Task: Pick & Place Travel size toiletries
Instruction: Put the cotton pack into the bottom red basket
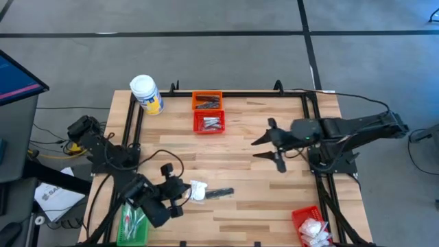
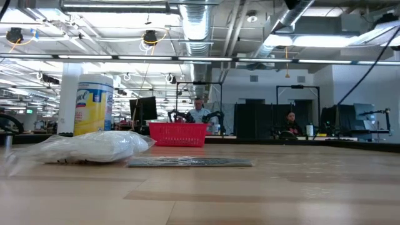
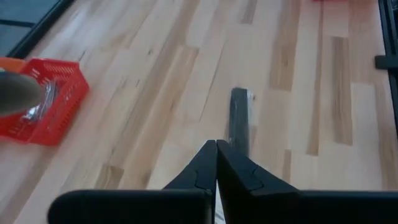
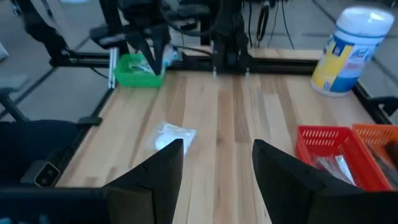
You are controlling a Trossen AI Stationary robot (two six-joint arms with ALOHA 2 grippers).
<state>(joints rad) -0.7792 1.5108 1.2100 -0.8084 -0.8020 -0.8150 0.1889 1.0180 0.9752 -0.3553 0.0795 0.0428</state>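
High view: left gripper pinched well above the table; right gripper spread wide.

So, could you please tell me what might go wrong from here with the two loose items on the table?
1. The left pincer is shut and empty well above the table; lowering it still shut may nudge the white packet instead of gripping it.
2. The dark tube lies flat, close to the packet, so a grasp could catch both or skid the tube away.
3. The right pincer hovers open mid-table; both arms reaching the same spot could collide.
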